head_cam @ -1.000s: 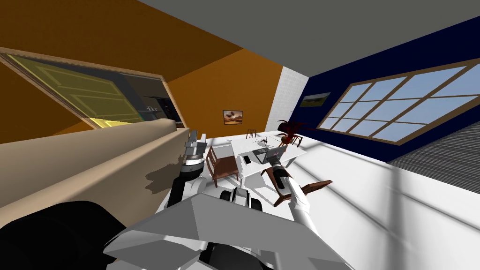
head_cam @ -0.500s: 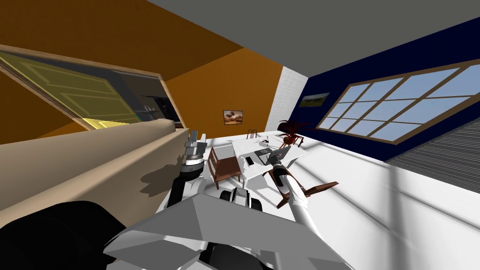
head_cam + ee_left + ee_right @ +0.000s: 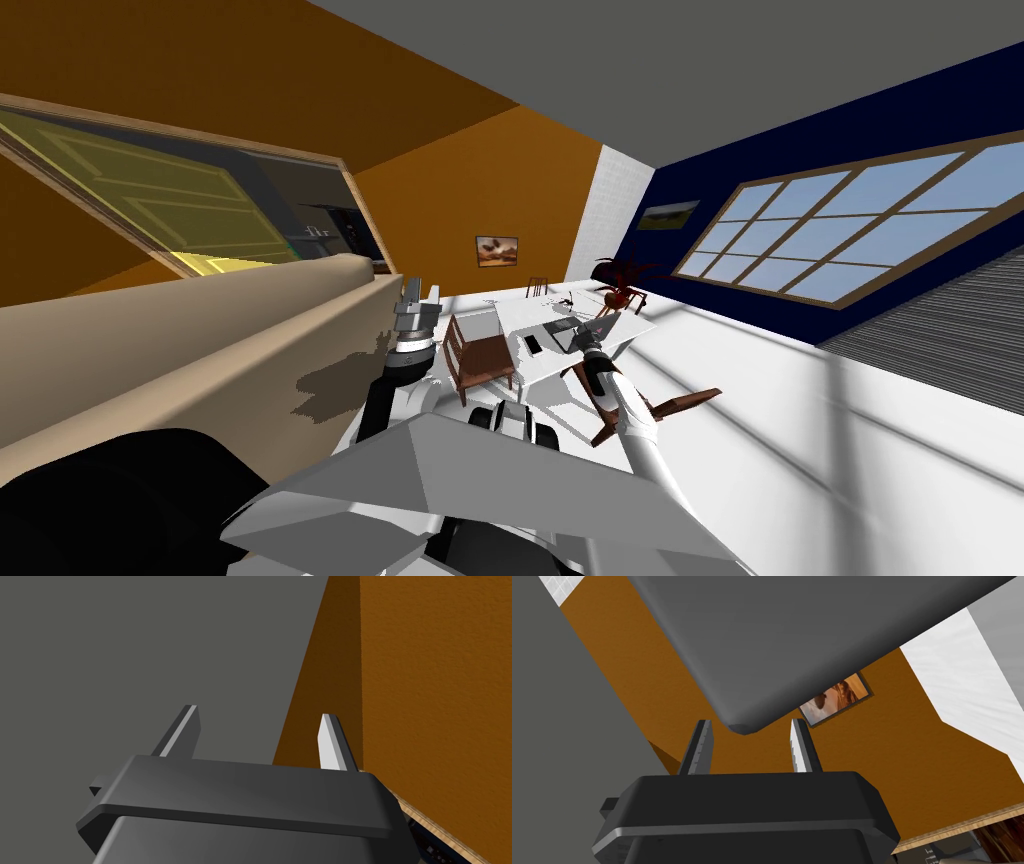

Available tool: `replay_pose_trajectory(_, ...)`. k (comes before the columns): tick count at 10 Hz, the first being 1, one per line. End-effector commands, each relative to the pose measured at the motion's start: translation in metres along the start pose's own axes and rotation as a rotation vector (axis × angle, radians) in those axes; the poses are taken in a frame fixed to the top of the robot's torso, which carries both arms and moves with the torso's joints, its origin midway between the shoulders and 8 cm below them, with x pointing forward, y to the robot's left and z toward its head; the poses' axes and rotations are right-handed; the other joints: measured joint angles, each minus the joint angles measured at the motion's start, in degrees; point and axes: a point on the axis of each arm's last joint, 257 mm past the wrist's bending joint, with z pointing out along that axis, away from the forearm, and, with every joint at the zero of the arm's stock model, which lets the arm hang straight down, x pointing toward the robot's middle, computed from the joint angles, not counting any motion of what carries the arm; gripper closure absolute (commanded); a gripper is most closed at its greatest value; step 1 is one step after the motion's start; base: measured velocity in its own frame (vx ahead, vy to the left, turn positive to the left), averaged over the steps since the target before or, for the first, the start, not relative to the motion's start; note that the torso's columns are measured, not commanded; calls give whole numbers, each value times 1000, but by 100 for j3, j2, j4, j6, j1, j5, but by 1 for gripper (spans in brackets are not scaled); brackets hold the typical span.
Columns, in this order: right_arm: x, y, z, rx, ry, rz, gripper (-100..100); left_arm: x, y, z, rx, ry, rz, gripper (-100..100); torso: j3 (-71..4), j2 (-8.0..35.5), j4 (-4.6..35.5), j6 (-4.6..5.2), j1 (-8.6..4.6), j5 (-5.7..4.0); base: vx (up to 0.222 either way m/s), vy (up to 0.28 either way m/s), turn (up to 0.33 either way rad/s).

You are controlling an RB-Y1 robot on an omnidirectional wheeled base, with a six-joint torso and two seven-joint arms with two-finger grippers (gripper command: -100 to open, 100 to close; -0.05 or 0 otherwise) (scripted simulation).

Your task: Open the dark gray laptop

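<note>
The dark gray laptop [image 3: 572, 333] lies on the white table [image 3: 520, 312], its lid lifted partway. In the right wrist view the lid [image 3: 812, 631] hangs broad and slanted over my right gripper [image 3: 751, 724]. One rounded corner of it reaches down between the fingertips [image 3: 798, 731] and touches neither. These fingers stand apart, narrower than the left ones. In the head view my right gripper [image 3: 588, 344] is at the laptop's near edge. My left gripper [image 3: 420, 291] is raised beside the beige sofa back, open and empty [image 3: 258, 712].
A brown chair [image 3: 482, 356] stands at the table's near left and another [image 3: 672, 402] leans by my right forearm. A small black flat item [image 3: 533, 344] lies on the table. The beige sofa back [image 3: 200, 350] runs along my left. A red plant [image 3: 620, 272] stands behind the table.
My right forearm has shifted slightly, and the brown chair beside it has slid to the right. The left arm has stayed put.
</note>
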Motion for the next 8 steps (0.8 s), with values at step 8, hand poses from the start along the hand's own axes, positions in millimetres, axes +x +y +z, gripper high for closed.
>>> replay_pose_trajectory(8,77,-7,0,-123,57,-50,100,0,0,0,0,0,0,0,-14,-20,-8,36,-75,-17,15,100,59)
